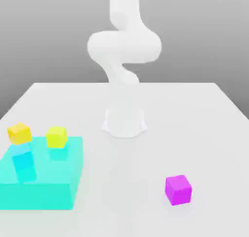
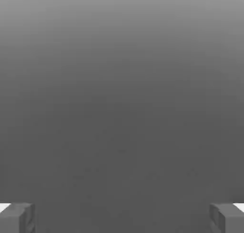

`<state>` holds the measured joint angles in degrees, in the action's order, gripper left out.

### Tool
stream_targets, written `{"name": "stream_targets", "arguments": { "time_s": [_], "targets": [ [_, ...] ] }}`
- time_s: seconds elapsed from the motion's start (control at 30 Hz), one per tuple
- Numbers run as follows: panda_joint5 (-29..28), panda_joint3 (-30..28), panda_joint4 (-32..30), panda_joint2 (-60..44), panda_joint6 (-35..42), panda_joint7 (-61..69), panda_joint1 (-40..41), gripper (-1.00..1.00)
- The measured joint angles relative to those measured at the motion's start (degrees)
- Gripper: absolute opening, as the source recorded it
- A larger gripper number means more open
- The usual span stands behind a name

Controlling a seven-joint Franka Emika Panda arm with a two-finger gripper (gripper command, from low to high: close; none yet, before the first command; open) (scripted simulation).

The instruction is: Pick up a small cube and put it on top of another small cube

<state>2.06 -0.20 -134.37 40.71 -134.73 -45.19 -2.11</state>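
The small cube point(image 1: 178, 189) is plain magenta and sits alone on the white table, toward the front on the exterior view's right. Two small yellow cubes point(image 1: 19, 133) point(image 1: 56, 137) stand at the far side of a big cyan block point(image 1: 41, 175) on the exterior view's left. In the hand view my gripper point(image 2: 122, 217) is open, its two grey fingertips point(image 2: 16, 217) far apart with nothing between them, facing a plain grey background. The white arm point(image 1: 124, 46) rises from its base and leaves the exterior view at the top.
The arm's round white base point(image 1: 124, 120) stands at the middle of the table point(image 1: 194, 114). The cyan block is wide and low, and its glossy top mirrors one yellow cube and a blue cube. Bare table lies between the block and the magenta cube.
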Motion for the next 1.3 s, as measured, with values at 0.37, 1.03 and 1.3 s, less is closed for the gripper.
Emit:
{"name": "stream_targets", "arguments": {
  "time_s": [0.37,1.03,1.3],
  "targets": [
    [6.6,3.3,-11.6,-23.5,-13.3,0.9,-8.0,0.0],
    [0.3,8.2,-20.6,-52.7,-30.0,-6.9,-12.2,0.0],
    [-3.1,4.6,-20.1,-57.6,-35.5,-9.5,-15.1,0.0]
  ]
}}
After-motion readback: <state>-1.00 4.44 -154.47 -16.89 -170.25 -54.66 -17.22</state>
